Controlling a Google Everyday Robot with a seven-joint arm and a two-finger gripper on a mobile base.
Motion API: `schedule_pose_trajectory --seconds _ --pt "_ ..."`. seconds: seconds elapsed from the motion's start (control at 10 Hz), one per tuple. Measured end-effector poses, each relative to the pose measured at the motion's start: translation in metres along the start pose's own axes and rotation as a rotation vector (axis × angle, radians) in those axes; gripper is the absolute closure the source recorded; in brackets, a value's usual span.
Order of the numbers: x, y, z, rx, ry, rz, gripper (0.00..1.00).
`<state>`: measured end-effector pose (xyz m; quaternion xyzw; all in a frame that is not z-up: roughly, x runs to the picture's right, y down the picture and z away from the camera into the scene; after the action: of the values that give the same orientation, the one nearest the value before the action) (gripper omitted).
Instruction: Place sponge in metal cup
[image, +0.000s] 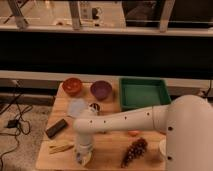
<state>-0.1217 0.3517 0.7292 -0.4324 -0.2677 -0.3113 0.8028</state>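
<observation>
Claw (83, 154) low over table (107, 152), no writing legible.

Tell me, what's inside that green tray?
The green tray looks empty, only its bare floor showing. The arm's gripper hangs over the table's front left; what's beneath it is hidden.

No text, label, brand or number is legible anywhere; the gripper (83, 154) hangs low over the wooden table (112, 150), unmarked.
</observation>
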Motion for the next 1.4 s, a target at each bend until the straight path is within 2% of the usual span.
schedule_pose_trajectory --seconds 0.2,0.8,1.0,1.4 --pt "-0.002 -0.001 -0.004 0.006 0.016 0.0 1.0" --pt "-0.032 -0.015 -0.028 0.044 0.069 -0.056 1.0" --pt "-0.047 -0.022 -0.044 0.07 0.095 -0.08 1.0" --pt "-0.065 -0.046 -0.075 0.083 0.162 -0.127 1.0"
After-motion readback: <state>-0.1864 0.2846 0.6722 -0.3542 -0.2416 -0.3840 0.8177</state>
